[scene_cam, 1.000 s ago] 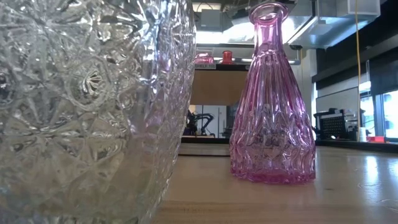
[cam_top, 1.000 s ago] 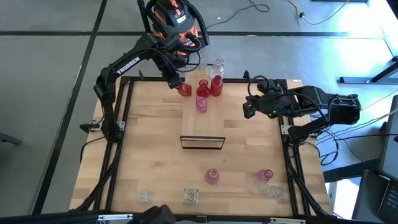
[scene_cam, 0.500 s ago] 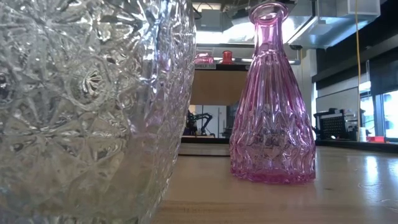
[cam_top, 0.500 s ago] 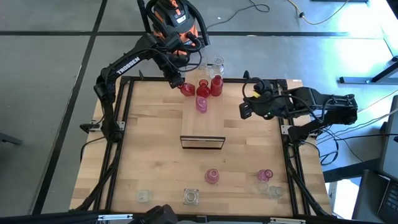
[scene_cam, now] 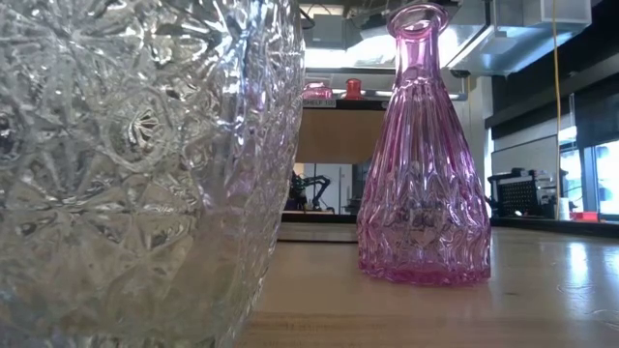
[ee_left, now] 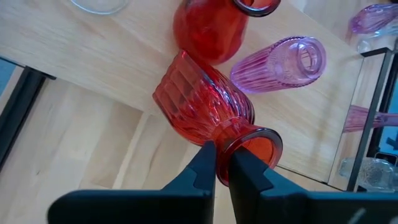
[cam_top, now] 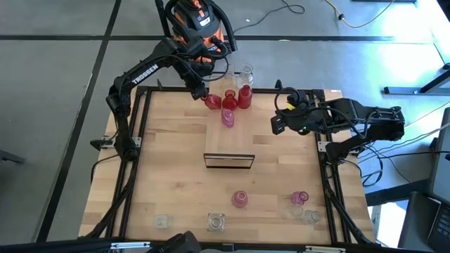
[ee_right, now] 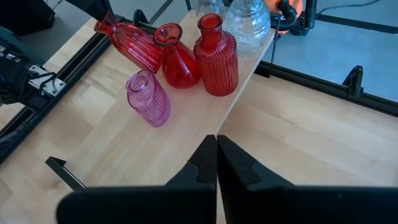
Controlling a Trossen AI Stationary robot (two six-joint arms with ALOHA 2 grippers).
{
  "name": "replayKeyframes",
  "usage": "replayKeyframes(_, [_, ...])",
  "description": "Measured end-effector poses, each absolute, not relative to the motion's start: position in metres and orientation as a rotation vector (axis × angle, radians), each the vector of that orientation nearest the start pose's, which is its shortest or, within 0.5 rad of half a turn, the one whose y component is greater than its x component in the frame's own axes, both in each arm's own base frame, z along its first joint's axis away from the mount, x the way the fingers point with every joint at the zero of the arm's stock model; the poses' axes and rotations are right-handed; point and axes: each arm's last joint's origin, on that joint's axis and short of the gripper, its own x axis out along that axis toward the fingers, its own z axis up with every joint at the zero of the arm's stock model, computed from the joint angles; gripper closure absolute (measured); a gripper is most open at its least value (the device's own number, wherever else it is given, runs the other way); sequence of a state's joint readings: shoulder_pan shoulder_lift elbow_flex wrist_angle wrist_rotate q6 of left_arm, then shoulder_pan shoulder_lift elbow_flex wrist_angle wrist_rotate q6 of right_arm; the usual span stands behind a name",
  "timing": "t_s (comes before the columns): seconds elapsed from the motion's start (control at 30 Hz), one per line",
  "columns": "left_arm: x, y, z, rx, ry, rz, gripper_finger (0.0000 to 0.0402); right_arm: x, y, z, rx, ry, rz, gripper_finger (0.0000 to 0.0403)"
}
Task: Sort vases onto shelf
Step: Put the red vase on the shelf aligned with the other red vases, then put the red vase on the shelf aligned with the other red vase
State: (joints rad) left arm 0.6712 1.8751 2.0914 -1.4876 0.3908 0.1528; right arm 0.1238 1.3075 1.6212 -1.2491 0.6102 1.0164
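Since a second ago your left gripper has held the tilted red ribbed vase on the shelf — fingers pinched on its rim, beside the red bulb vase and pink vase; right gripper shifted toward the shelf, fingers closed, empty.

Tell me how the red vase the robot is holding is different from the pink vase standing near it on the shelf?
The red vase leans over, pinched at its rim by the left gripper; the pink vase stands upright and free. One is red, the other pink. Both are ribbed glass on the shelf.
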Motion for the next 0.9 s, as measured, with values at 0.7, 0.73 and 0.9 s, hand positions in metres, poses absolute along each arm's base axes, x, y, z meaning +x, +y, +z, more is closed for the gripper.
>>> replayKeyframes(0.7, [0.2868, 0.2142, 0.3779, -0.476, 1.069, 0.175, 0.0357, 0.2203, 0.0107, 0.4175, 0.593, 0.558, -0.831, 0.0402])
replayKeyframes(0.73, [0.2872, 0.2145, 0.3780, -0.473, 1.064, 0.176, 0.0357, 0.2203, 0.0107, 0.4175, 0.593, 0.558, -0.831, 0.0402])
replayKeyframes(0.9, [0.2898, 0.2179, 0.3793, -0.446, 1.039, 0.224, 0.0357, 0.2202, 0.0107, 0.4175, 0.590, 0.559, -0.831, 0.0402])
